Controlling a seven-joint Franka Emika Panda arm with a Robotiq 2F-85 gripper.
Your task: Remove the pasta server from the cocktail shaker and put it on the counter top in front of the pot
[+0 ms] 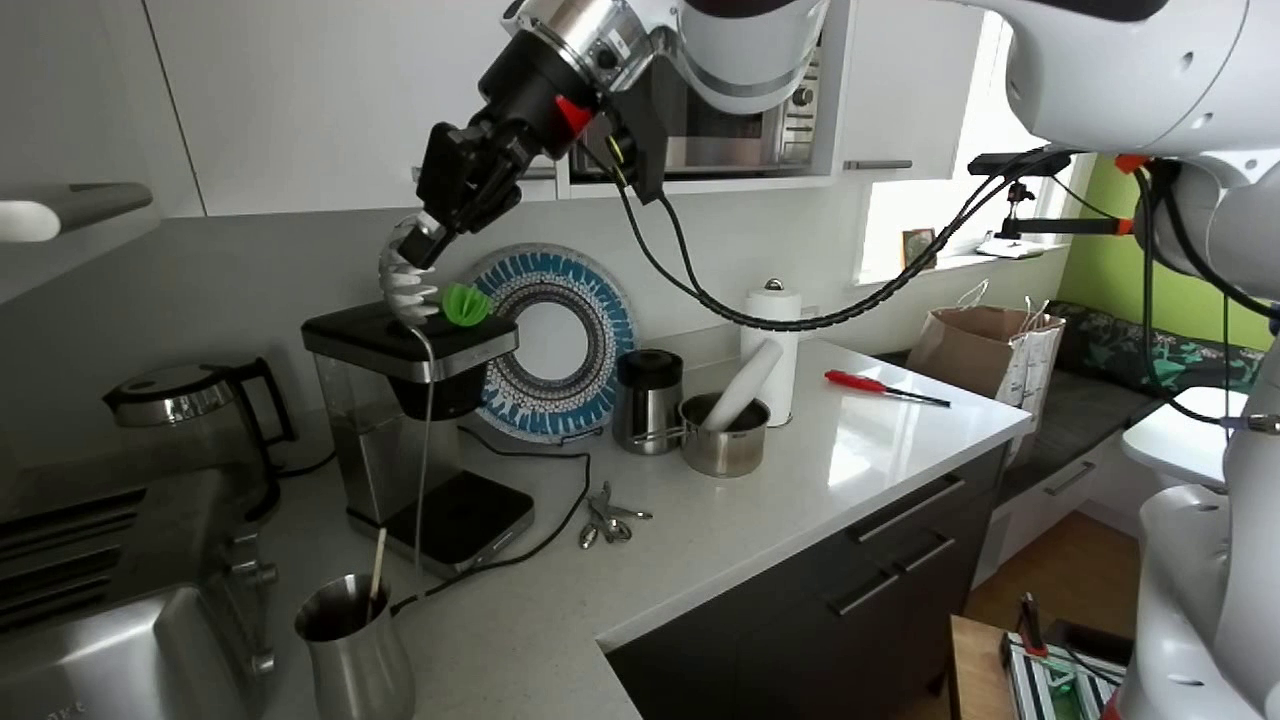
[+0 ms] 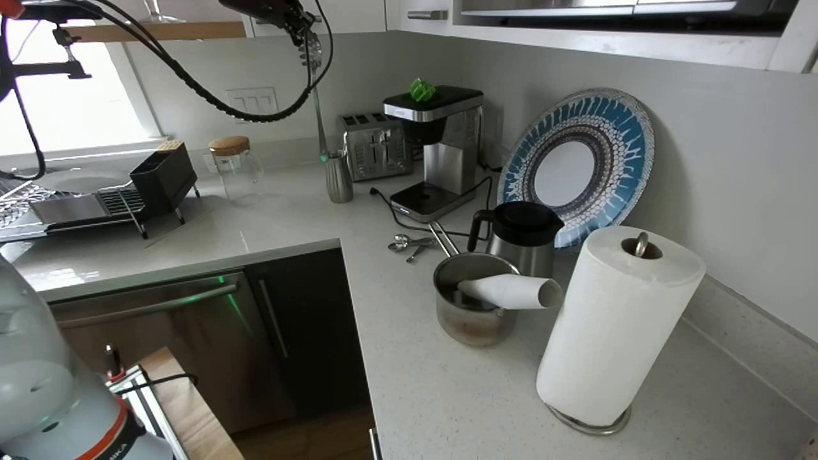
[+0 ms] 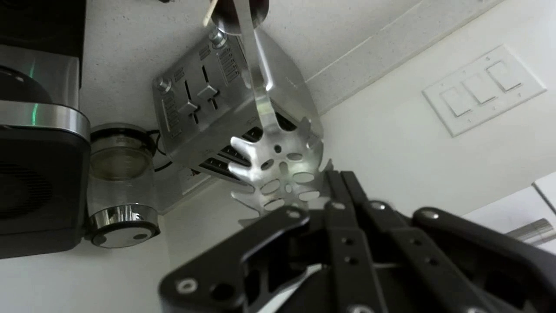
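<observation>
The pasta server is silvery, with a toothed, holed head (image 3: 282, 169) and a long thin handle (image 1: 426, 450). My gripper (image 3: 341, 174) is nearly closed, pinching the head's edge; it shows high up in an exterior view (image 1: 428, 238). The server hangs head up, handle down. The cocktail shaker, a steel cup (image 1: 362, 660), stands on the counter top (image 1: 520, 630). The handle's lower end appears beside the cup's rim, outside it, in both exterior views; its exact height is unclear. No squat black pot shows; a steel saucepan (image 2: 476, 319) stands further along, holding a white pestle-like piece (image 2: 511, 291).
A coffee maker (image 1: 410, 340) with a green object (image 1: 465, 305) on top stands close to the hanging server. A toaster (image 3: 234, 104) is beside the cup. Measuring spoons (image 1: 608, 517), a lidded jug (image 1: 650, 400), a paper towel roll (image 2: 620, 326) and a black cord lie or stand along the counter.
</observation>
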